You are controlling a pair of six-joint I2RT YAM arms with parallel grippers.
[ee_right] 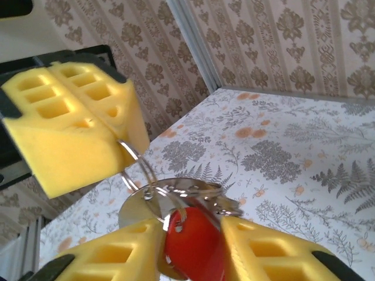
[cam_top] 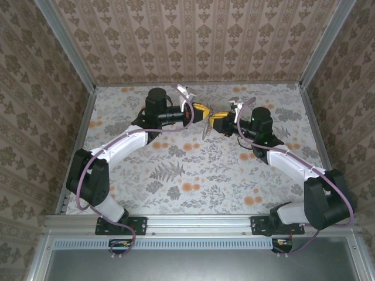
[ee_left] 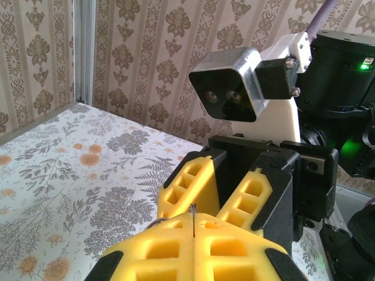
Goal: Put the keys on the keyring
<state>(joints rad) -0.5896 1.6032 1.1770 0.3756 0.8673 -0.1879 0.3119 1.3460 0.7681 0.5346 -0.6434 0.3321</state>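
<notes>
- We keep the left gripper (ee_right: 111, 130), at ten o'clock in the right wrist view, clenched on the keyring (ee_right: 144, 167) so its loop juts outward.
- Our right gripper (ee_right: 193, 234), at six o'clock, pinches the keys (ee_right: 188, 243) by the red end against that loop. They seem not yet threaded.

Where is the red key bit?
Right wrist view: the red key end sits between the right gripper's yellow fingers, bottom centre, near the left gripper.
</notes>
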